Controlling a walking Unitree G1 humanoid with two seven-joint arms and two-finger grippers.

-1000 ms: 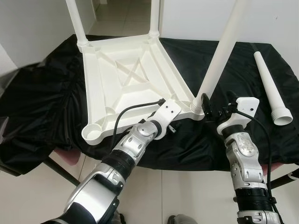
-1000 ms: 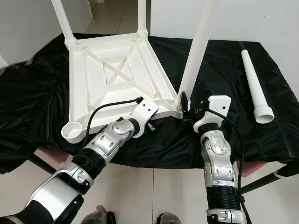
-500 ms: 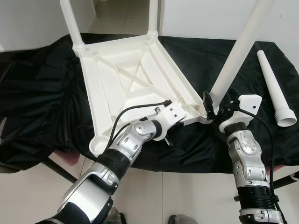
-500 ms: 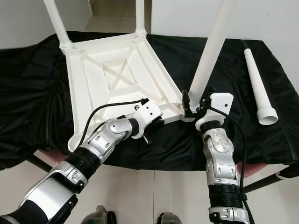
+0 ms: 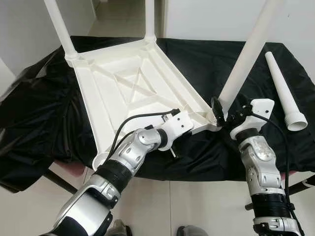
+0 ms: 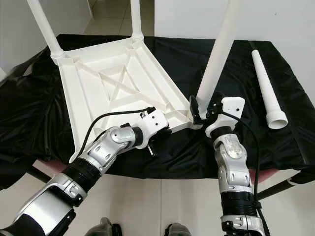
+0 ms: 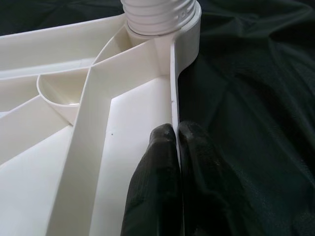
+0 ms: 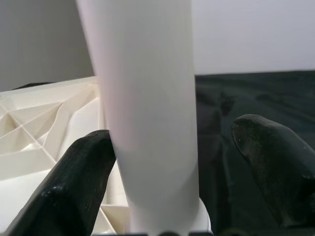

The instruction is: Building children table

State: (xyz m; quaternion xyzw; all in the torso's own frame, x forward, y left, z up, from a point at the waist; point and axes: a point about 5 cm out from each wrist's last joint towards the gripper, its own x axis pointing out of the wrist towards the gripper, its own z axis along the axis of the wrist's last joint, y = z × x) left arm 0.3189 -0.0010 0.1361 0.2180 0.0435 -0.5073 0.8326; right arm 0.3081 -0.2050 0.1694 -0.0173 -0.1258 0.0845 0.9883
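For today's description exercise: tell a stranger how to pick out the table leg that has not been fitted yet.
Start at the black cloth covering the work surface, where the white table top lies upside down. Look to its far right for the loose leg. Unlike the three standing legs, it lies flat on the cloth, apart from the table top.

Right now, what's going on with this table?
A white tabletop lies upside down on a black cloth, three legs fitted. The left end effector is pinched shut on its near edge rim. The right end effector sits open around the near-right leg. A fourth leg lies loose on the cloth.
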